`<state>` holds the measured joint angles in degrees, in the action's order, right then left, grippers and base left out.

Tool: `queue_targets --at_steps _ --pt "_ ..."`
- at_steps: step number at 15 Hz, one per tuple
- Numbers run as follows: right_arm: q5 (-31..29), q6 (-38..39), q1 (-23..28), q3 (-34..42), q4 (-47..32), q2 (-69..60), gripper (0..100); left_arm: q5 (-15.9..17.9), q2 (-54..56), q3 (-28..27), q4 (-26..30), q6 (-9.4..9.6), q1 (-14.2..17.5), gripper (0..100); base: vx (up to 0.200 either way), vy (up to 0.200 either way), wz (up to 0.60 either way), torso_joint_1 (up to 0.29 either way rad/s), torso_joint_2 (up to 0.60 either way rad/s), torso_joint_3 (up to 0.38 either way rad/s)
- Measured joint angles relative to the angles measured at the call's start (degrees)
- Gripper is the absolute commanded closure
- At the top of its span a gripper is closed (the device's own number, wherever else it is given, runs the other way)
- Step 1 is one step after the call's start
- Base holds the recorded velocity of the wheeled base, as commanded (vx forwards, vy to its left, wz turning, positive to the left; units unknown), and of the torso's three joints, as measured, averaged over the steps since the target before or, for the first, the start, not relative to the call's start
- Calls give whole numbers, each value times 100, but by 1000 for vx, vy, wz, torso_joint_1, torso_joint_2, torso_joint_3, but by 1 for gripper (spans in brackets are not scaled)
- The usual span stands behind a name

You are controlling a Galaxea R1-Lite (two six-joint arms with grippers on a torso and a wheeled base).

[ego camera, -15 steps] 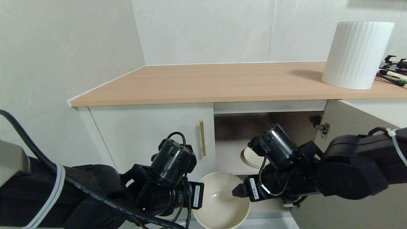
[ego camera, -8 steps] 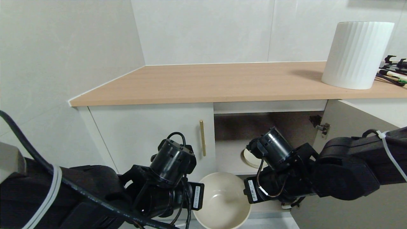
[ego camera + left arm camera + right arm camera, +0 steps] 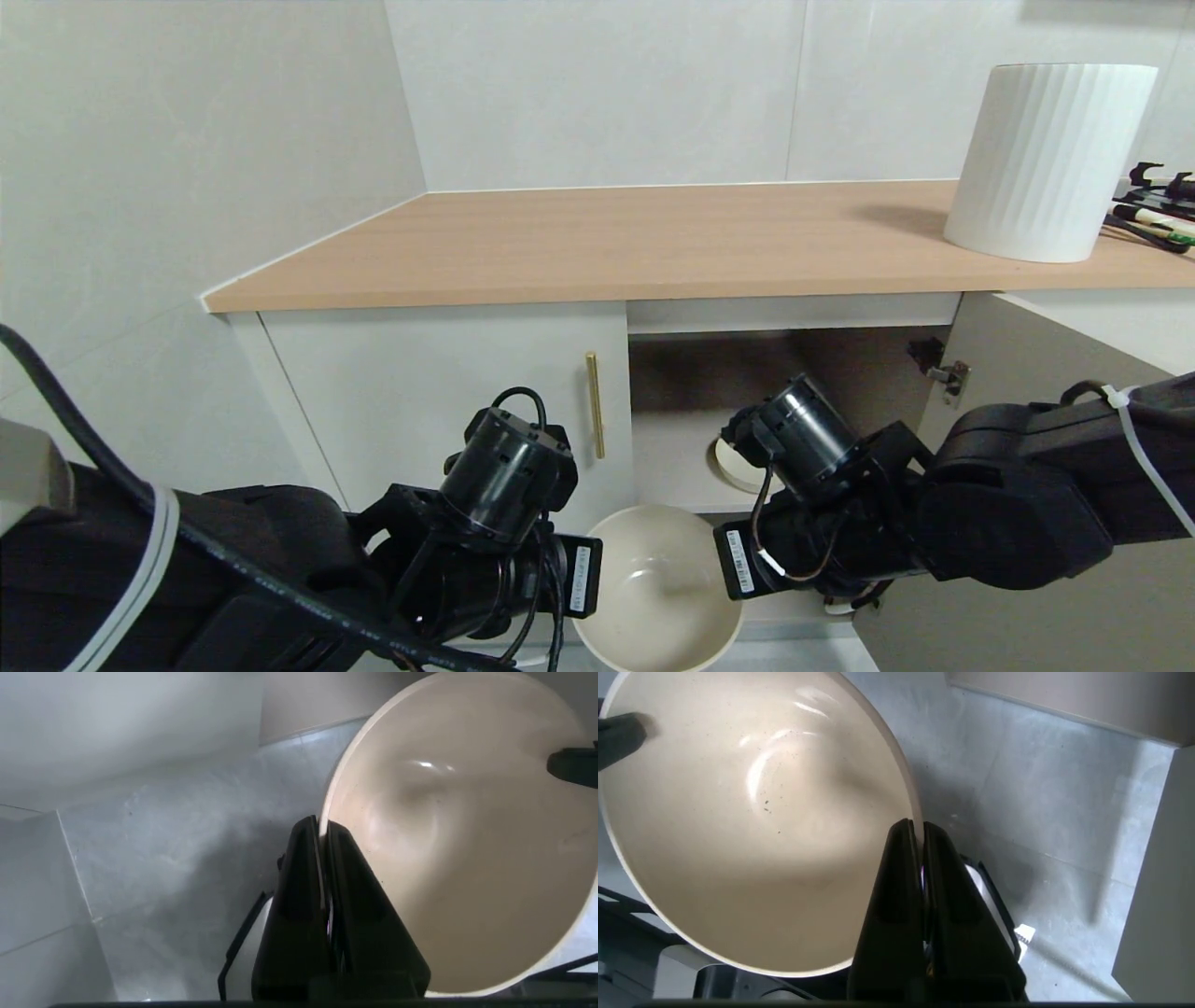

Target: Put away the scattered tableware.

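Observation:
A cream bowl (image 3: 653, 593) hangs in front of the open cabinet, below its shelf edge. My left gripper (image 3: 583, 579) is shut on the bowl's left rim; the left wrist view shows the fingers (image 3: 304, 877) pinching the bowl's (image 3: 467, 840) edge. My right gripper (image 3: 733, 560) is shut on the opposite rim, and in the right wrist view its fingers (image 3: 896, 873) clamp the bowl's (image 3: 757, 831) edge. A pale plate (image 3: 738, 467) lies on the cabinet shelf behind the right wrist, partly hidden.
The left cabinet door, with a gold handle (image 3: 592, 404), is shut. The right door (image 3: 1027, 448) stands open beside my right arm. On the wooden counter (image 3: 607, 243) stand a white ribbed cylinder (image 3: 1050, 159) and pens (image 3: 1153, 215) at the far right. Grey floor tiles lie below.
My right gripper has shut on the bowl's right rim. The bowl has shifted slightly right. The left arm has hardly moved.

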<state>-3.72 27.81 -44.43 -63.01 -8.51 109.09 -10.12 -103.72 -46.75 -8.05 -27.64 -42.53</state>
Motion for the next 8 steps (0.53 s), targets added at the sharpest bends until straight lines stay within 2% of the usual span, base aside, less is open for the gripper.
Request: queue_targets --at_steps 1,2,8 --pt "-2 2 0 0 2 6 100 -2 0 0 0 -2 0 100 0 0 0 0 0 0" --pt "-2 2 0 0 0 13 100 0 2 0 4 -2 0 0 0 0 0 0 0 0" --pt "-18 2 0 0 -27 37 100 -17 9 -16 -2 -13 -2 0 0 0 0 0 0 0"
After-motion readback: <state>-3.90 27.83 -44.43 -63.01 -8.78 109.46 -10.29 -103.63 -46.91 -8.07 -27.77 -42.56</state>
